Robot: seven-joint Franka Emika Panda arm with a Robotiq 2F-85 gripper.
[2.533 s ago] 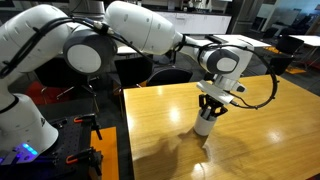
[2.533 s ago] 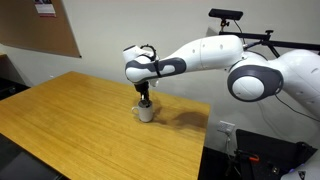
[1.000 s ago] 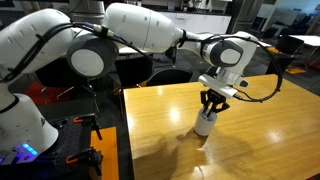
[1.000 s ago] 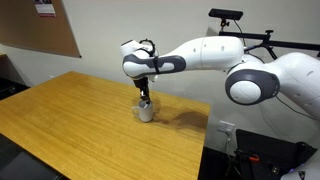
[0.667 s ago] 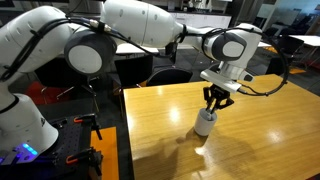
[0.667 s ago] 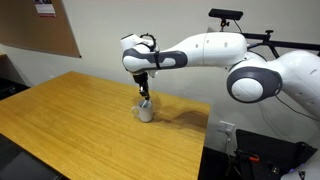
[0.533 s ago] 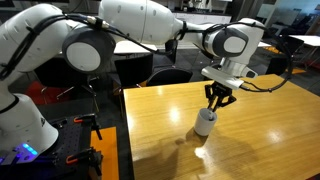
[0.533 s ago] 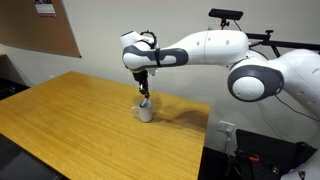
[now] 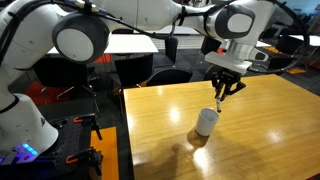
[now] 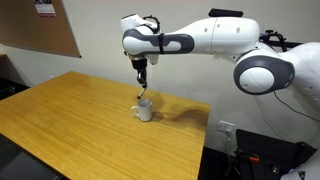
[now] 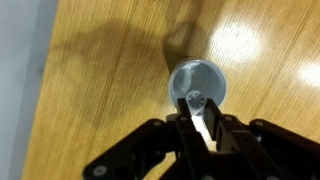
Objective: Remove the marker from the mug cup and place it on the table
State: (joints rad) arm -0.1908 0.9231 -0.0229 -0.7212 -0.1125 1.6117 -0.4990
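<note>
Fingers (image 11: 184,138) of the gripper (image 10: 141,79) pinch the thin whitish marker (image 10: 141,90) just above the plain white mug cup (image 10: 144,111). The lift-out looks complete; next, lay it beside the mug on the glossy yellow wooden table (image 10: 55,118).

We see an arm (image 9: 140,12) built of glossy white, rounded shells that swell into fat cylinders at each joint. In an exterior view a flat grey cap (image 9: 80,40) closes the big joint at ten o'clock, and a second grey disc (image 10: 262,75) shows at three o'clock in an exterior view. Dark seams ring the shells where they meet. A thin black cable (image 9: 283,66) loops off the wrist toward three o'clock. The gripper (image 9: 218,98) is matt black. In the wrist view we see its slim fingers (image 11: 184,135) and blocky black links spread along six o'clock.
</note>
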